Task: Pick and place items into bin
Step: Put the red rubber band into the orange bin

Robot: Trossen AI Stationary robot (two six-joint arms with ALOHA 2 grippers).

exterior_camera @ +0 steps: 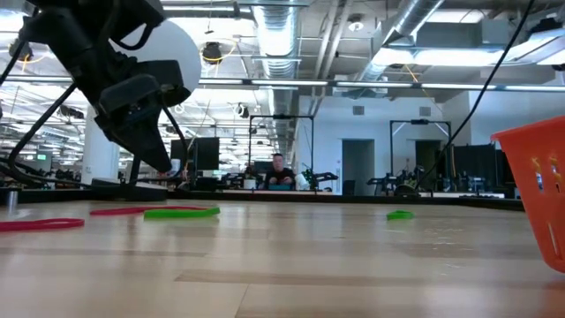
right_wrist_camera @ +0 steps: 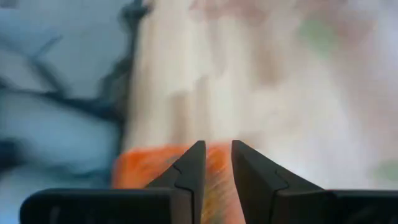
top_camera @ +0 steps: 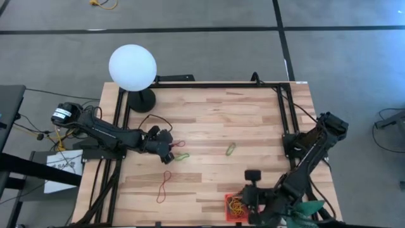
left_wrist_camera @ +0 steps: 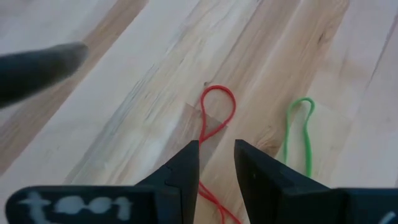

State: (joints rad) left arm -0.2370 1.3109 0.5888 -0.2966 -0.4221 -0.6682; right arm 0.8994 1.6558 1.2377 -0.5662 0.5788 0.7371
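Note:
My left gripper (top_camera: 169, 147) (left_wrist_camera: 216, 155) hangs just above the table left of centre, open by a narrow gap. A red rubber band (left_wrist_camera: 217, 112) (top_camera: 179, 144) lies flat under it and runs between the fingers, which stand on either side without touching it. A green band (left_wrist_camera: 298, 127) (top_camera: 182, 156) lies right beside it. A second red band (top_camera: 164, 185) and a yellow-green band (top_camera: 231, 149) also lie flat on the wood. The red-orange bin (top_camera: 229, 201) (exterior_camera: 538, 190) sits at the near edge and holds several bands. My right gripper (right_wrist_camera: 216, 155) hovers over the bin, narrowly open.
A white globe lamp (top_camera: 132, 67) on a black base stands at the far left corner. A thin dark cable (top_camera: 155, 120) loops on the wood behind the left gripper. A teal-green cloth (top_camera: 310, 209) lies by the right arm at the near right corner.

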